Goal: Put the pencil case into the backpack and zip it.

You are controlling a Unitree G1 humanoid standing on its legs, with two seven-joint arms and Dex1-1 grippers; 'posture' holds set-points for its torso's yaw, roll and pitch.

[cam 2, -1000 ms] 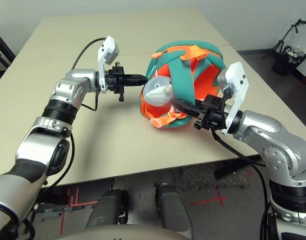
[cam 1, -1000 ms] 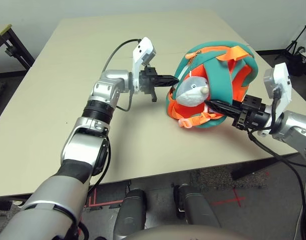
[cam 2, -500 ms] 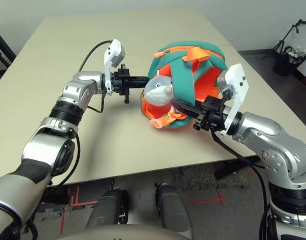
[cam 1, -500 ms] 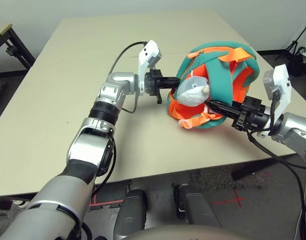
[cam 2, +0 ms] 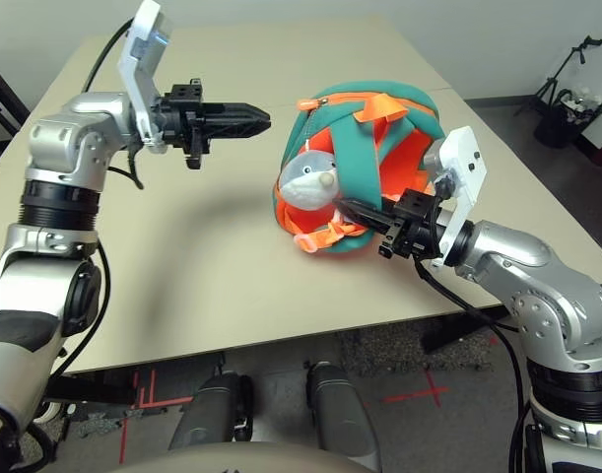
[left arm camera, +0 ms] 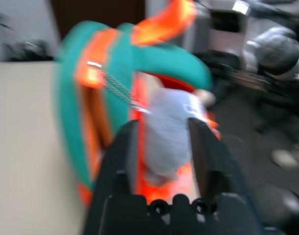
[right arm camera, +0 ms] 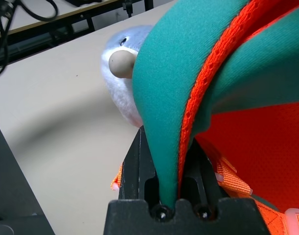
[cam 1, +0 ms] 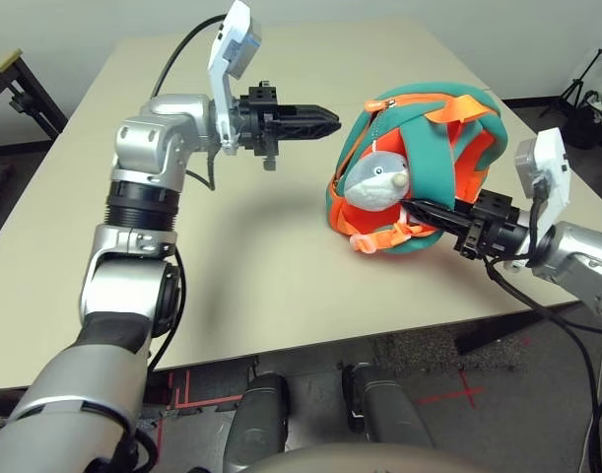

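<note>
Left eye view: the left pincer [cam 1: 325, 120] hangs above the counter [cam 1: 133, 227], jaws parted and empty, tips aimed at the backpack [cam 1: 429, 168] just beyond them, apart. The right pincer [cam 1: 419, 210], nearer, is clamped on the backpack's teal strap [right arm camera: 173, 98]. No pencil case is visible; it is probably already inside the backpack.

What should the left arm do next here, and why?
Probably move back in and grip the backpack by its zipper. The left gripper hangs open and empty above the table, apart from the backpack, whose teal strap the right gripper pinches; the zipper looks partly open.
</note>
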